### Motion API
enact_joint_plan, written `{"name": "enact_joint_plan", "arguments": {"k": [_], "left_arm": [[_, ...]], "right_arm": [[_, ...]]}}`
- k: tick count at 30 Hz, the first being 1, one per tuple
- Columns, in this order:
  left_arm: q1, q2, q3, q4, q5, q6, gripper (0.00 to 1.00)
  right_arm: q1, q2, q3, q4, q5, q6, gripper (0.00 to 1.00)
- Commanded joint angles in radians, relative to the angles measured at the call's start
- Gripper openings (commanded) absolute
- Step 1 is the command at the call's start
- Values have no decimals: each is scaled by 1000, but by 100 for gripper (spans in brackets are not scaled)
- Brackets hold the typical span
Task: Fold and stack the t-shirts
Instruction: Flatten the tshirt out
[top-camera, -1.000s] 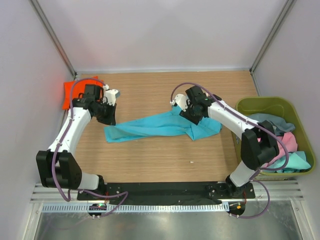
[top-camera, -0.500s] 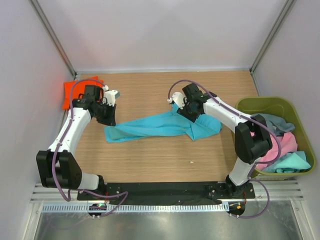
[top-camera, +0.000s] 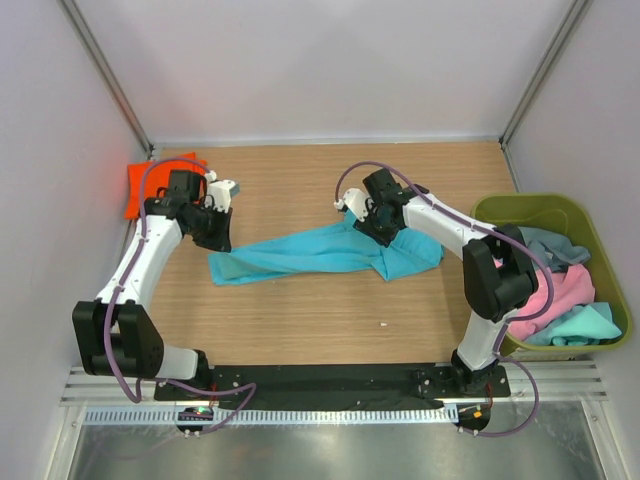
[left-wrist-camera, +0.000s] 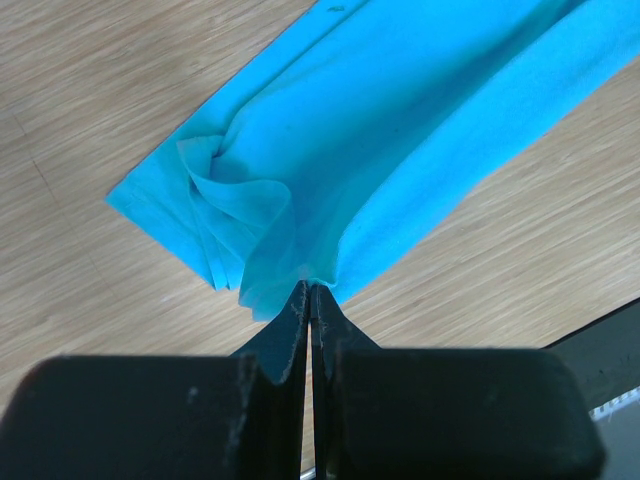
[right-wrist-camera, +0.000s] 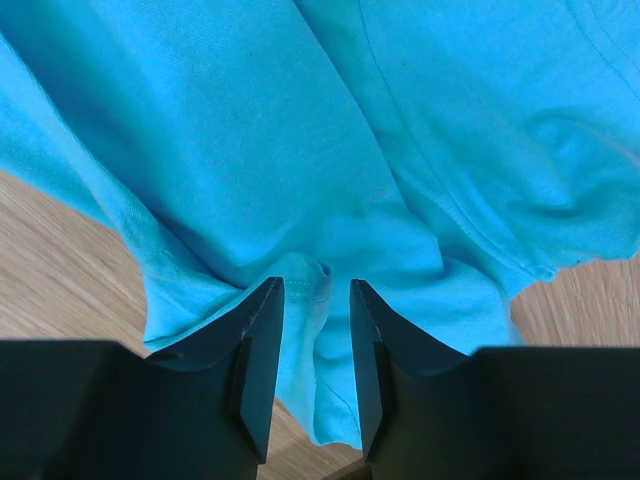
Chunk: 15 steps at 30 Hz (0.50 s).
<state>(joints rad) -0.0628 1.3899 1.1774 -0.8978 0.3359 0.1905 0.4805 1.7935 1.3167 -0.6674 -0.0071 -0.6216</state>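
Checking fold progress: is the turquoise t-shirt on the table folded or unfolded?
Unfolded: the turquoise t-shirt lies as a long rumpled strip across the table, bunched at both ends.

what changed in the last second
The right tool edged left over the turquoise t-shirt, its jaws narrowing around a fold, and its elbow swung left too. The left tool stayed shut on the shirt's end; the shirt lay unmoved.

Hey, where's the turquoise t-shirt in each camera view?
Top external: turquoise t-shirt stretched across mid-frame.
Left wrist: the shirt fills the upper centre and right.
Right wrist: the shirt fills nearly the whole frame.
Shared landmark: the wooden tabletop under it.
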Motion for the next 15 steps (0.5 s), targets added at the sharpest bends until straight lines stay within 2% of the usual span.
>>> {"name": "enact_joint_plan", "arguments": {"k": [1,8,15], "left_arm": [[9,-14,11,28,9,-2,0],[9,-9,14,30,12,-6,0],[11,-6,22,25,11,-5,0]], "right_arm": [[-5,-3,38,6,-13,10,38],[-23,-14,19,8,-17,13,36],[-31,-8,22,-9,-37,8,28]]}}
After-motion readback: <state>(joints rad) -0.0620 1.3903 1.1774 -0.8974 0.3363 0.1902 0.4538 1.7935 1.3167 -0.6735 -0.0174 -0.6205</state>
